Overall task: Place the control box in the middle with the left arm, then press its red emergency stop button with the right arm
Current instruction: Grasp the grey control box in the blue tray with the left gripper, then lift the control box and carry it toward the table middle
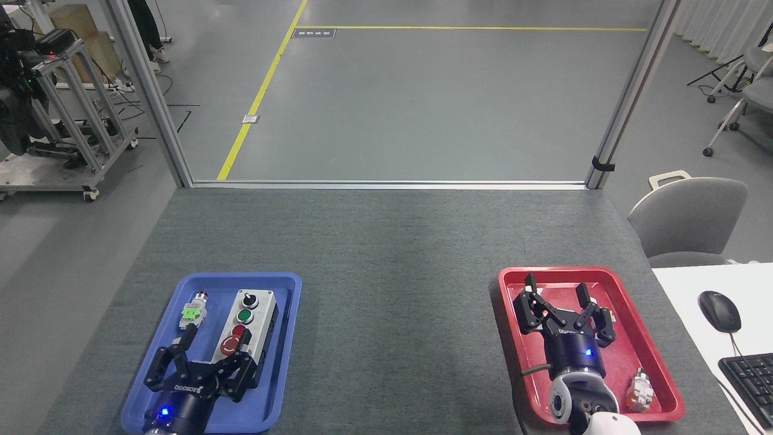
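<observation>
The control box [246,335] lies in the blue tray [284,290], long axis running away from the robot, black knob farthest. The left gripper [208,353] hangs at its near end, jaws spread; the right gripper [558,302], also spread, hangs over the red tray [628,284].

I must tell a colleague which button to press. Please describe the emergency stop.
Find the blue tray at the table's near left. In it lies the control box. Its nearest button is the stop: biggest, red, unlike the smaller red one beyond.
</observation>
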